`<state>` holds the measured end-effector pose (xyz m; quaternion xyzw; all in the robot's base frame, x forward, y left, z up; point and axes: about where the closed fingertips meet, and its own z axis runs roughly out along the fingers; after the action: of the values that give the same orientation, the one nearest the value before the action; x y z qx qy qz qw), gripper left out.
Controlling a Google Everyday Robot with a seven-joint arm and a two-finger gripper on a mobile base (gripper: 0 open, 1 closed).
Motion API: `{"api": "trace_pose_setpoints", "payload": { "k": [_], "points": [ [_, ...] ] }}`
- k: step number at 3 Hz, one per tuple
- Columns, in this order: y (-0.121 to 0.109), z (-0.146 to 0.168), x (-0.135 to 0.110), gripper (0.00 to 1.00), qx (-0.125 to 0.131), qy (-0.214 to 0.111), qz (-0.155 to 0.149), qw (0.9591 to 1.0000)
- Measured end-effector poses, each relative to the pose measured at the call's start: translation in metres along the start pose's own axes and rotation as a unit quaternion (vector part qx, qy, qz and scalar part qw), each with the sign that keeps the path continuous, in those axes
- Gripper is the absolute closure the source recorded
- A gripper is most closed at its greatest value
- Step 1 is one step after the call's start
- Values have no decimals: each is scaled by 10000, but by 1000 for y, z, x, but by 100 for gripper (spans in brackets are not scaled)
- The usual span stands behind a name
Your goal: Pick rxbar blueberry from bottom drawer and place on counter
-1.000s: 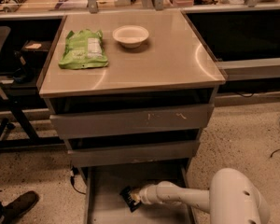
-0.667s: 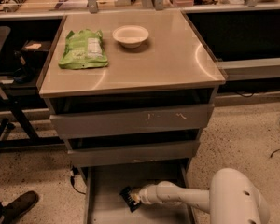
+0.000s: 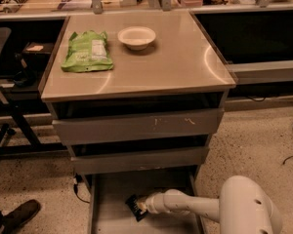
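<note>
Bottom drawer point(image 3: 112, 194) is pulled out, rxbar blueberry point(image 3: 135, 207) on its floor with the gripper point(image 3: 142, 207) right against it, can't tell if it's got hold. Up on the counter point(image 3: 176, 57): green bag point(image 3: 86, 51), white bowl point(image 3: 136, 37). Nothing's budged since a second ago.

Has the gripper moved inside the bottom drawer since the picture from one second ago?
No. The gripper sits at the same spot over the floor of the bottom drawer, just as far below the scuffed drawer front as before.
</note>
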<state>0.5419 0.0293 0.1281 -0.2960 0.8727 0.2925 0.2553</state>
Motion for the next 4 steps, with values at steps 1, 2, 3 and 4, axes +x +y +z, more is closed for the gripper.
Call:
{"api": "trace_pose_setpoints", "payload": {
  "k": [1, 2, 3, 4],
  "points": [
    [0, 0, 0, 11, 0, 0, 0, 10000],
    [0, 0, 0, 0, -1, 0, 0, 10000],
    [0, 0, 0, 0, -1, 0, 0, 10000],
    [3, 2, 2, 0, 100, 59, -12, 9999]
  ]
}}
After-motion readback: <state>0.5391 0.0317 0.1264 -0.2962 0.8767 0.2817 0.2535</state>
